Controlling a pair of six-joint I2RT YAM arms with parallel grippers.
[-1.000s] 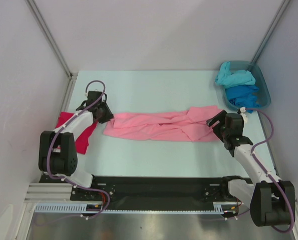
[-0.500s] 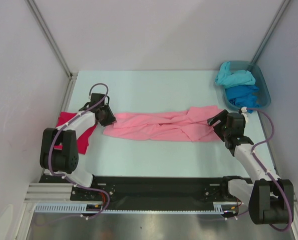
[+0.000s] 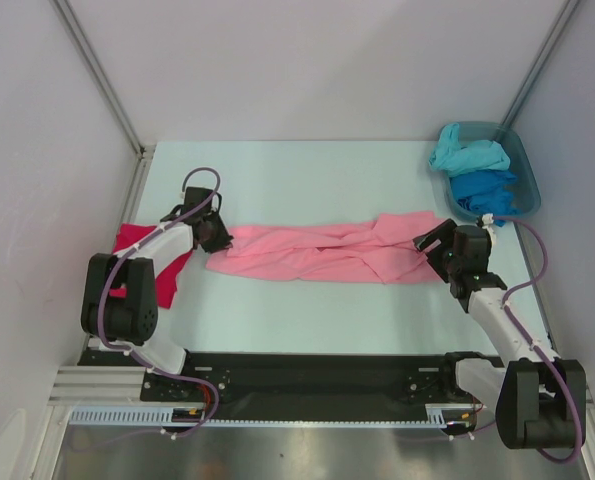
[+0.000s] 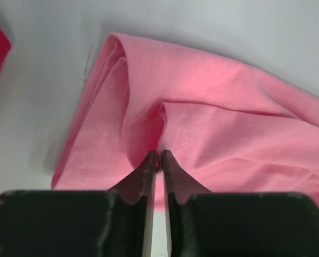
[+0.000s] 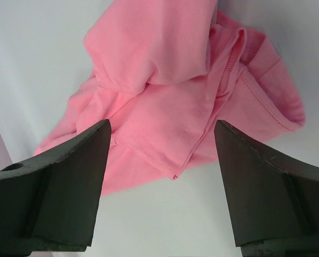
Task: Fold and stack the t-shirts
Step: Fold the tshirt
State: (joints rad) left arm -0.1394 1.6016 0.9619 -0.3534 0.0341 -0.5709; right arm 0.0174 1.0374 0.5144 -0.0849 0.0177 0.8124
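The pale work table [image 3: 307,170] carries the light pink soft cloth t-shirt [image 3: 317,252], which lies across its middle as a long, rumpled band, unfolded and running from one arm to the other. At the far right corner, the teal plastic tub [image 3: 525,170] holds the turquoise cloth t-shirt [image 3: 467,153] and the blue cloth t-shirt [image 3: 487,190], both bunched. The crimson-magenta cloth t-shirt [image 3: 169,278] lies at the left edge, partly under the left arm. Over the last second the left gripper [image 4: 159,156] has shifted and dipped only slightly, staying at the pink shirt's left end. Its jaws are now pressed together and pinch a raised fold of that cloth. The right gripper [image 3: 435,250] has barely shifted. It hangs over the shirt's right end with jaws spread wide on either side of the hem, holding nothing. Judgement: one end is secured and the other is not. The right jaws must still descend and close before the shirt can be lifted or spread, so folding has not begun.
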